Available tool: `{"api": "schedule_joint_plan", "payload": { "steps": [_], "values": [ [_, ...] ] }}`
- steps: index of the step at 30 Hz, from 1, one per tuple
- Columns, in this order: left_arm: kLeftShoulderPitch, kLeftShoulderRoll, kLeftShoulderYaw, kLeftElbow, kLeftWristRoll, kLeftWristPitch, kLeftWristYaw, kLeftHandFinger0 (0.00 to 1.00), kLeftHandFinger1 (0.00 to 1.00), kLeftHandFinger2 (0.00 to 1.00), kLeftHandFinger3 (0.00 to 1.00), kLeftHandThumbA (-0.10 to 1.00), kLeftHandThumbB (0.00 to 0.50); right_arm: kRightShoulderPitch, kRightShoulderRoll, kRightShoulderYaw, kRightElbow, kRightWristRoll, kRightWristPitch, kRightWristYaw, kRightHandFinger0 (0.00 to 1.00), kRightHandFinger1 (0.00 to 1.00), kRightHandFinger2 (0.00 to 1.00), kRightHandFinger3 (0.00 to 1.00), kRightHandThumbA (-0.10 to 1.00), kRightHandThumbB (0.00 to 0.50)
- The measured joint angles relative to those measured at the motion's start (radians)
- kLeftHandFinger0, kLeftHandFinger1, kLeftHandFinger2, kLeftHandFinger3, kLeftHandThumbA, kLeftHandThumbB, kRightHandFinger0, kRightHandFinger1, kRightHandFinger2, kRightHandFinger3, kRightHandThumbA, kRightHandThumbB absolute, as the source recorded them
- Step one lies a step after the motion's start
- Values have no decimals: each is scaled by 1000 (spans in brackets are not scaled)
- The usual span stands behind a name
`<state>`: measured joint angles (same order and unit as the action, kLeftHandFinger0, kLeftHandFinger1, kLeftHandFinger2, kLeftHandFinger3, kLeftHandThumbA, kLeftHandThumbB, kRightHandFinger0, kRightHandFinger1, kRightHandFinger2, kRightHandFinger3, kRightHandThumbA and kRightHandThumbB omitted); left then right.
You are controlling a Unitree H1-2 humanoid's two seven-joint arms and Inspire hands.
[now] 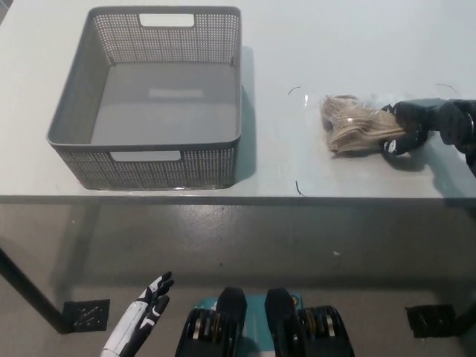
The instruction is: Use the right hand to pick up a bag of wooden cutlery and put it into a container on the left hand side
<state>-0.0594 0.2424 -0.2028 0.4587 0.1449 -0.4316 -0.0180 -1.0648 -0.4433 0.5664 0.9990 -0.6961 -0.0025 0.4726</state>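
Right hand (409, 125) fingers look closed on the cutlery bag (354, 126) at its right end; container (149, 165) lies well left.

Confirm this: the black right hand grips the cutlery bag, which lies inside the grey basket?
No. The head view shows the right hand gripping the cutlery bag, but it lies on the table right of the grey basket, not inside.
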Motion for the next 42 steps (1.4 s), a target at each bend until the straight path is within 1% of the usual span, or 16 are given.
{"api": "schedule_joint_plan", "payload": {
  "steps": [1,2,3,4,5,8,10,12,15,20,25,26,28,35,38,42],
  "values": [
    [0,0,-1,0,0,0,0,1000,1000,1000,1000,1000,443,2,3,0,10,0,-6,-22,8,154,380,409,-99,178],
    [0,0,-3,0,0,1,0,1000,1000,1000,1000,1000,443,4,5,-1,17,0,-12,-48,0,252,610,525,-100,151],
    [0,0,-4,0,0,1,0,1000,1000,1000,1000,1000,443,4,8,-2,21,0,-17,-71,0,322,758,642,-100,127],
    [0,0,-4,0,1,1,0,1000,1000,1000,1000,1000,437,4,10,-4,28,1,-23,-99,7,424,874,778,-100,111],
    [0,0,-5,0,1,1,0,1000,1000,1000,1000,1000,433,4,12,-7,36,1,-29,-120,8,493,907,894,-100,105],
    [0,0,-6,0,1,1,0,1000,1000,1000,1000,1000,430,6,16,-11,64,3,-51,-190,0,490,913,962,-100,93],
    [0,0,-6,0,1,1,0,1000,1000,1000,1000,1000,430,8,22,-13,86,4,-69,-239,0,485,886,900,-100,97],
    [-1,0,-6,0,1,1,0,1000,1000,1000,1000,1000,431,11,28,-18,103,5,-83,-277,0,425,811,759,-100,69],
    [-2,0,-6,0,1,1,0,1000,1000,1000,1000,1000,426,16,34,-35,133,9,-111,-343,3,436,830,748,-100,92],
    [-5,0,-6,0,2,1,0,1000,1000,1000,1000,1000,429,31,45,-105,177,32,-177,-445,0,382,807,779,-100,134],
    [-12,2,-6,0,6,1,0,1000,1000,1000,1000,1000,431,41,69,-218,199,76,-231,-517,0,311,754,785,-100,124],
    [-13,3,-6,0,7,0,0,1000,1000,1000,1000,1000,431,40,76,-248,199,92,-242,-529,0,319,756,807,-100,110],
    [-18,7,-6,0,9,0,0,1000,1000,1000,1000,1000,424,37,91,-313,194,125,-261,-549,0,341,762,789,-100,141],
    [-25,19,-7,1,17,0,0,1000,1000,1000,1000,1000,424,-9,145,-448,127,220,-277,-564,0,403,794,810,-100,154],
    [-25,20,-7,1,17,0,0,1000,1000,1000,1000,1000,426,-19,170,-460,83,239,-277,-564,0,287,682,785,-100,145],
    [-25,20,-7,2,17,-1,0,1000,1000,1000,1000,1000,429,-31,213,-469,41,259,-276,-561,0,275,731,766,-100,137]
  ]
}}
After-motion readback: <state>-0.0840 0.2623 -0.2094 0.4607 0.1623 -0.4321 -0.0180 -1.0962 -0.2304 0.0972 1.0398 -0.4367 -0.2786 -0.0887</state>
